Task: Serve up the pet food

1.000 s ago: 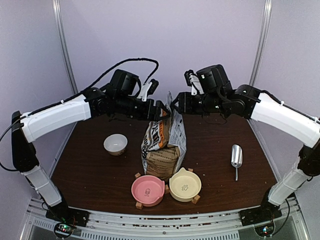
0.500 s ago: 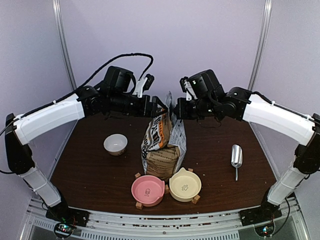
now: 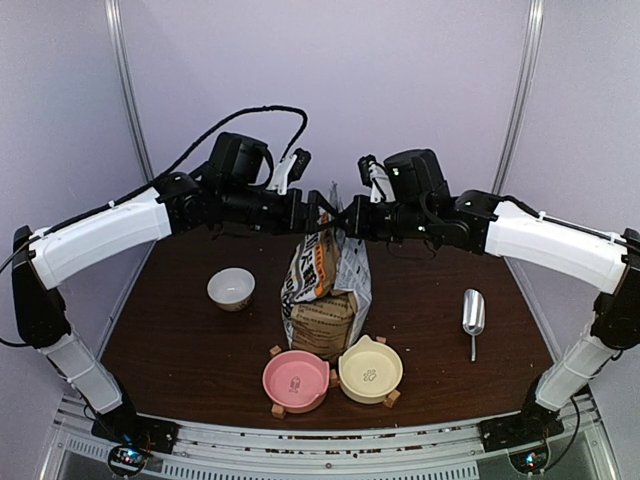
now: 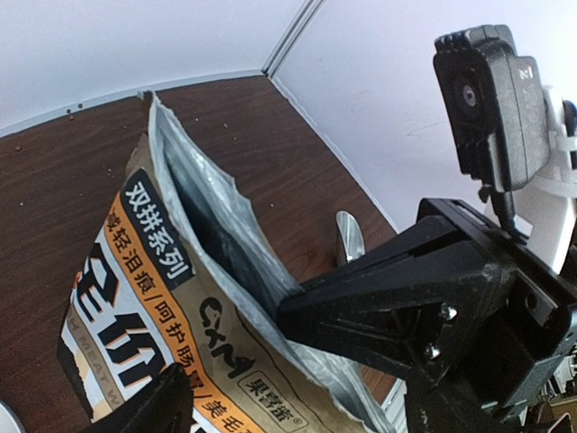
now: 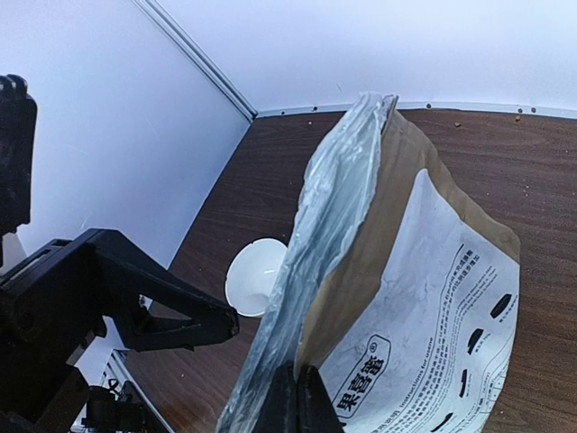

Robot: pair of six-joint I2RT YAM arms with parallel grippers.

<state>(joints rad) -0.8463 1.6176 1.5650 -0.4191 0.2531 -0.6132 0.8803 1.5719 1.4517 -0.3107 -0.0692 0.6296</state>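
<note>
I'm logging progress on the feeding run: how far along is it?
Done: the brown-and-white paper bag stands upright, its top open. In hand: the right gripper is shut on one lip of the top; the left gripper hangs open by the other. Left: the silver metal scoop lies untouched, and the pink bowl and cream bowl hold no kibble.

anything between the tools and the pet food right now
The bag: no kibble shows, and its mouth is only a narrow slit. The right tool pinches one wall; the left tool is open beside it.
</note>
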